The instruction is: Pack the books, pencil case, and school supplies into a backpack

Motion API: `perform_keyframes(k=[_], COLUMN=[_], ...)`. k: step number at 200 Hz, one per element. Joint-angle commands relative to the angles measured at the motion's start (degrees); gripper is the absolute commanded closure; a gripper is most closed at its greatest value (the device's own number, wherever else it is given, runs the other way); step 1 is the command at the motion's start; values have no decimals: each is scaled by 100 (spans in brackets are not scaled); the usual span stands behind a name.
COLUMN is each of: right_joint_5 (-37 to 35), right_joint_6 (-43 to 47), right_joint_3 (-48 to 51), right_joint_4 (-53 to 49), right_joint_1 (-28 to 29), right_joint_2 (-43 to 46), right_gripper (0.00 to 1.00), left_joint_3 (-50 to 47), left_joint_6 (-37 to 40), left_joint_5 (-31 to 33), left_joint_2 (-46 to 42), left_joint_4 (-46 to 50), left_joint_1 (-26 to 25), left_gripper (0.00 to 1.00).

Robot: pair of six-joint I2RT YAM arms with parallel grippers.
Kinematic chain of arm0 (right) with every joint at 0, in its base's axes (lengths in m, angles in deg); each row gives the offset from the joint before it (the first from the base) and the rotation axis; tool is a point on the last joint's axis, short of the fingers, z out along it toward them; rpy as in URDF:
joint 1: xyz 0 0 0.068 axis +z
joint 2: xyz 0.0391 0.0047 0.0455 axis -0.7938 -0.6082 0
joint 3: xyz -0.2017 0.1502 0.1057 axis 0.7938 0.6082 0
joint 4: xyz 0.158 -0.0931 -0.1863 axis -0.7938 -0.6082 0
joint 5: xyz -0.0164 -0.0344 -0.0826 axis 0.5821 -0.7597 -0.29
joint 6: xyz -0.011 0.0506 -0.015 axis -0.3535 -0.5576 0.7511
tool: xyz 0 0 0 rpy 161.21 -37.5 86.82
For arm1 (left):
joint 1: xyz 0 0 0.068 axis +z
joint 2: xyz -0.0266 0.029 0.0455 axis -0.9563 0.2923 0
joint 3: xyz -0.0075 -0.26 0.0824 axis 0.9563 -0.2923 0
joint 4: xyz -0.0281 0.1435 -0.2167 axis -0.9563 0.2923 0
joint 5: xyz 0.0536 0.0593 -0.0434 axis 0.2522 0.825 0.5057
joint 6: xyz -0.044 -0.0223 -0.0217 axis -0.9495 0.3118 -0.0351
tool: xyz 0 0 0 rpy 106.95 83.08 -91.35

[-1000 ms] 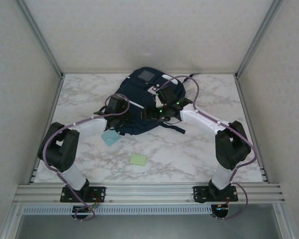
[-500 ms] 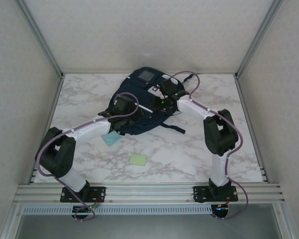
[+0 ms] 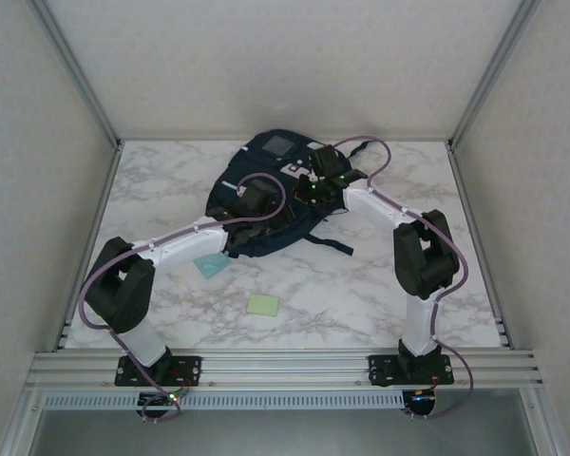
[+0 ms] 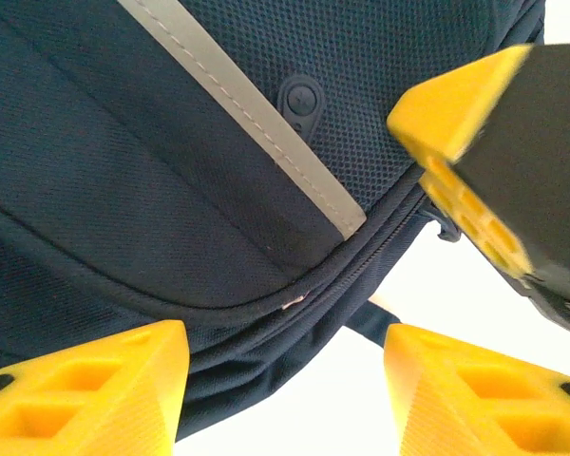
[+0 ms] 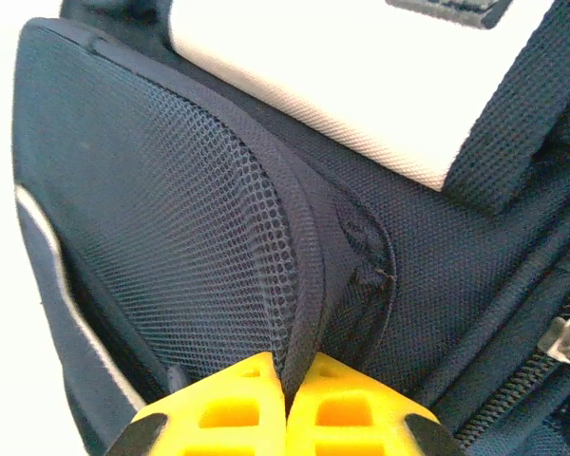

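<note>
From the overhead camera I have the navy backpack (image 3: 258, 157) lying at the far middle of the marble table (image 3: 380, 285), grey patch up, with both arms reaching in over it. My left gripper (image 3: 255, 195) sits over the pack's left-hand part and my right gripper (image 3: 312, 182) over its right-hand side, near each other; from this height I cannot read either pair of jaws. The light-blue square pad (image 3: 212, 265) lies on the table just beside the left forearm, and the pale-green square pad (image 3: 262, 304) is nearer to me, apart from the pack. On the left wrist camera, the left gripper (image 4: 280, 366) stands moderately open: its yellow fingers (image 4: 85, 399) are apart with nothing gripped, hovering close over the backpack (image 4: 123, 190), whose white trim stripe (image 4: 247, 114) runs diagonally above a curved zip seam. A yellow-and-black block (image 4: 494, 161) pokes in at the upper right; I cannot tell what it is. On the right wrist camera, the right gripper (image 5: 286, 380) is closed, fingers (image 5: 228, 408) meeting with no gap, pressed up to the backpack (image 5: 418, 247) where a seam ridge beside the mesh side pocket (image 5: 171, 218) runs down to them; I cannot tell whether fabric is pinched.
</note>
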Motion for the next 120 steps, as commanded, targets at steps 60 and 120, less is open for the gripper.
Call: perform_keyframes(k=[60,120], right_joint_5=[1055,1544], right_joint_6=[-701,-1074], right_joint_3=[214,896], right_joint_4=[808,1351], right_joint_1=[1,-365], right_joint_2=[554,563], right_gripper=[100,100], left_joint_3=[662,987], left_joint_6=[-291,480], left_joint_5=[1626,1929], left_joint_2=[482,1012], left_joint_4=[488,924], left_joint_1=[-102,-132], left_gripper=[40,57])
